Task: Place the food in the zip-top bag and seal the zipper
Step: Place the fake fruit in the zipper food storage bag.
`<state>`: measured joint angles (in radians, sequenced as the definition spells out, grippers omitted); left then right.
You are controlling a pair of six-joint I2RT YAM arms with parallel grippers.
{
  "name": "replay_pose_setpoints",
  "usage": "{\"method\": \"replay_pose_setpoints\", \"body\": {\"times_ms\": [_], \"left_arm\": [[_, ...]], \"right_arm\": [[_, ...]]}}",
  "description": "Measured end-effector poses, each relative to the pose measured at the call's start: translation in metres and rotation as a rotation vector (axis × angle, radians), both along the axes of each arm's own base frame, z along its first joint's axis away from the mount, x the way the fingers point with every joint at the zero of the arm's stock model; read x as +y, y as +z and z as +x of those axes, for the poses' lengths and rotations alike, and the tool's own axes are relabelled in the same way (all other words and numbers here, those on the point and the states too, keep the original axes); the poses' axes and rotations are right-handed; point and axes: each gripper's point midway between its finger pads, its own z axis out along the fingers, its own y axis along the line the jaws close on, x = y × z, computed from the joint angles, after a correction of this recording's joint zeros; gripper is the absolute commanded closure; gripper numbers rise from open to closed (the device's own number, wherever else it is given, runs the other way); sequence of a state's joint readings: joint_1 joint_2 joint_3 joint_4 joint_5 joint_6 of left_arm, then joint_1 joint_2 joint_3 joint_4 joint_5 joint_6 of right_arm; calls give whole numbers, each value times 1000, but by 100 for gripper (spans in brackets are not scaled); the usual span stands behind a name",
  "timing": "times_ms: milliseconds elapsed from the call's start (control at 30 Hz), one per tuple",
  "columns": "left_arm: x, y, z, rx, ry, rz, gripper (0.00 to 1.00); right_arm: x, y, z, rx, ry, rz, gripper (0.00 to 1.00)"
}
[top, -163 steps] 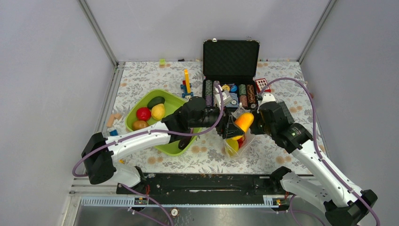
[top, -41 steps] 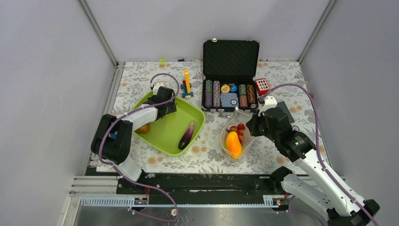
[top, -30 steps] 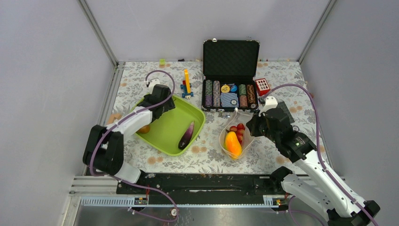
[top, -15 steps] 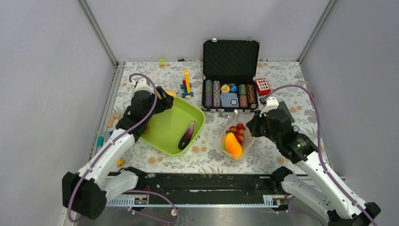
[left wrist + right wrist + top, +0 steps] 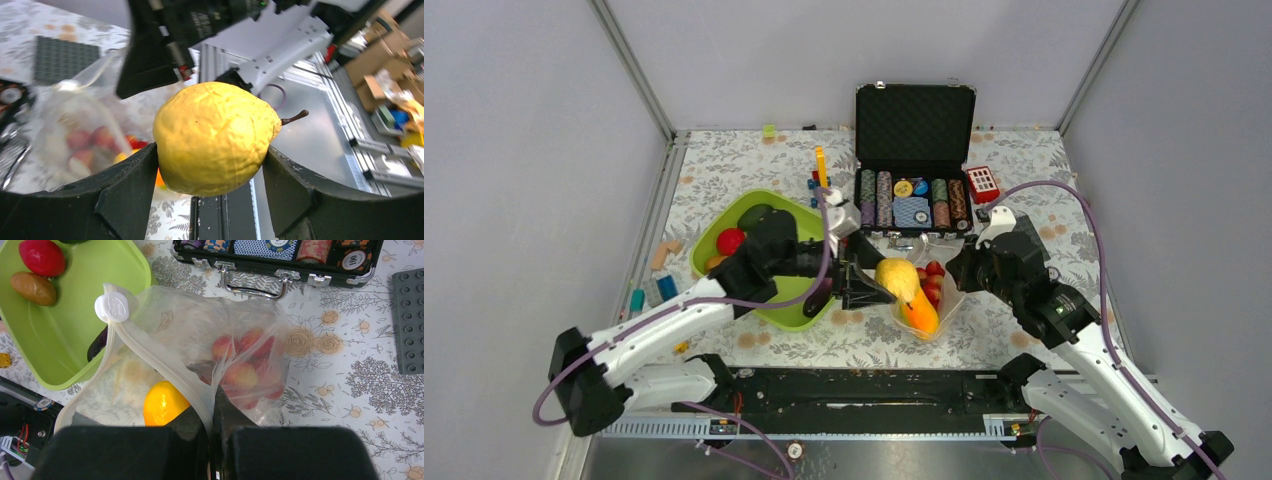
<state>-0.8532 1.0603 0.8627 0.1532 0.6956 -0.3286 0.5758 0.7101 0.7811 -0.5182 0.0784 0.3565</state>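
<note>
Right now the left gripper [image 5: 889,283] has its two fingers pressed against opposite flanks of a yellow pear [image 5: 215,137], the jaws parted only as wide as the fruit and gripping it firmly, its brown stem pointing off to one side. From above, the pear hangs over the tray-side edge of the zip-top bag [image 5: 200,330]; whether it touches the plastic I cannot tell.

The bag stands on the flower-printed table [image 5: 1024,160], just in front of the open black case [image 5: 914,120] and beside the lime-green tray [image 5: 60,340]. Its mouth gapes upward because the right gripper [image 5: 212,407] is pinched tight on the rim, fingers closed with only the thin plastic lip between them. A white zipper tab [image 5: 112,306] sits at the end of the rim nearest the tray.

Inside the bag lie a cluster of red berries [image 5: 245,370] and an orange-yellow fruit [image 5: 162,402] (seen through the cloudy plastic, so its exact kind is unclear).

On the tray are a red fruit [image 5: 42,256], a brown one [image 5: 33,287] just beside it, a dark green vegetable [image 5: 755,215] at the far side, and a purple piece [image 5: 816,300] half hidden under the left arm. Rows of poker chips [image 5: 884,198] fill the case
</note>
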Motion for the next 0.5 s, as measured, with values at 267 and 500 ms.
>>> {"method": "replay_pose_setpoints", "body": {"times_ms": [267,500], "left_arm": [[-53,-10,-34,-31,-319,54,79],[-75,-28,-20,-9,-337,133,76]], "right_arm": [[2,3,-3,-3,14,17,97],[1,6,-5,-15,15,26,97]]}}
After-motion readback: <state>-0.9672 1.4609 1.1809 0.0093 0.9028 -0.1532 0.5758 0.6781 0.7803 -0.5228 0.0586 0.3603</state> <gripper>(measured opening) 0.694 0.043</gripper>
